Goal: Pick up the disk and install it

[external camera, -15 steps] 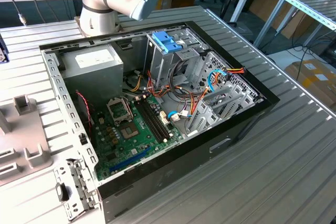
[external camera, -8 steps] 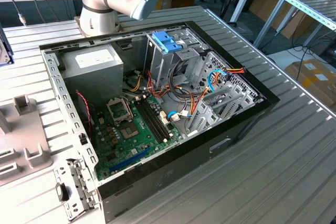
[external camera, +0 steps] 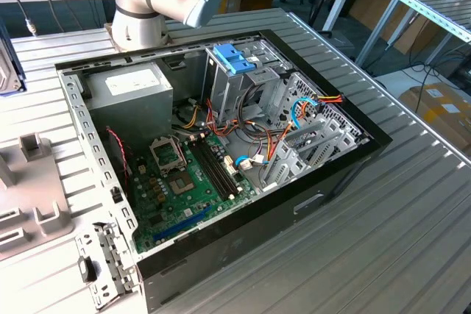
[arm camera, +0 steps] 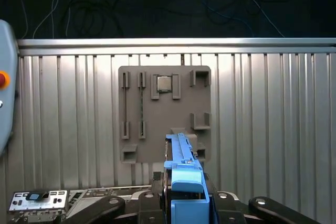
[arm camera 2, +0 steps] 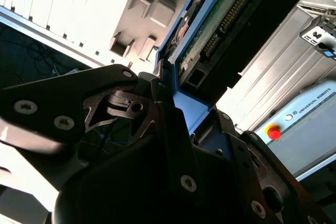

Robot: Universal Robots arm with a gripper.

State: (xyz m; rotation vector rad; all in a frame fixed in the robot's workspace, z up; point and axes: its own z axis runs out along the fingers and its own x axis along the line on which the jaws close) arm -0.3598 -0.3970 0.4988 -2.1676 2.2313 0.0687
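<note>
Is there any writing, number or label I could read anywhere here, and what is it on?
White sticker on the grey power supply: too small to read.
Green motherboard: markings too small to read.
Grey pendant with the red button: a maker's name in small capitals, no other text.
The disk in the gripper: board markings blurred.

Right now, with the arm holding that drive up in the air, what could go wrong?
The tool grips the disk by one end, most of it sticking out, so it might tilt or slip. It appears to hang over the grey holder and its chip, so a drop could hit them. Loose cables lie beside the drive cage in the case and might snag it.
</note>
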